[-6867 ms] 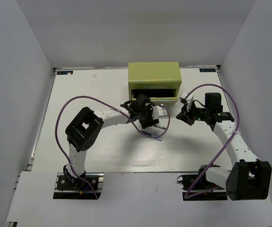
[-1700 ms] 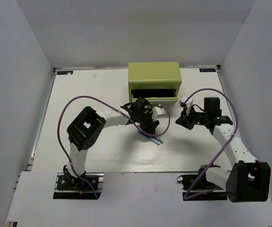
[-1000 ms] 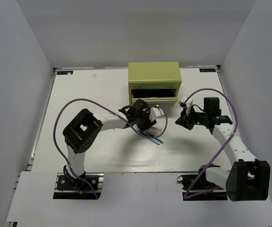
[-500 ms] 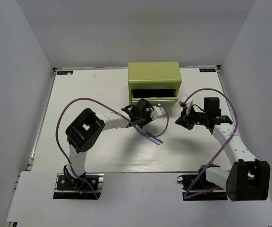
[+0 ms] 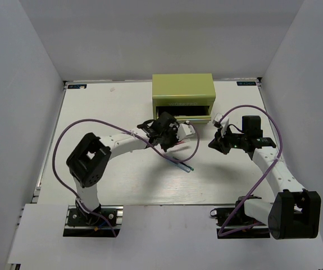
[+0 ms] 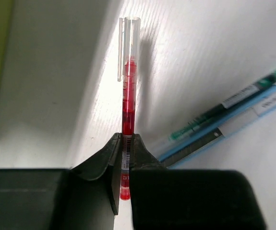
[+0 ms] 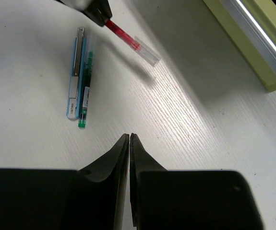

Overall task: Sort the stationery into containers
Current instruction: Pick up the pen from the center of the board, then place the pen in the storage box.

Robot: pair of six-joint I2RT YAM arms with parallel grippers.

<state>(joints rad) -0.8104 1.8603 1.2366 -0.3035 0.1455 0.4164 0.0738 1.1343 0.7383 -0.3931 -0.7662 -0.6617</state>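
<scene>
Now, left end effector: clenched on the red pen, gripping near its back end.
red pen cap: clear, pointing toward the right arm.
green pen and blue pen: touching, side by side on the bench.
right end effector: pressed closed, holding nothing, above the bench.

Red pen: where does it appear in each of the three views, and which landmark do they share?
Top external: too small to make out; it sits at the left gripper.
Left wrist: red pen at centre, upright, clamped in that gripper.
Right wrist: red pen top centre, slanting, held from upper left.
Shared landmark: the teal-green pen lying on the table.
</scene>
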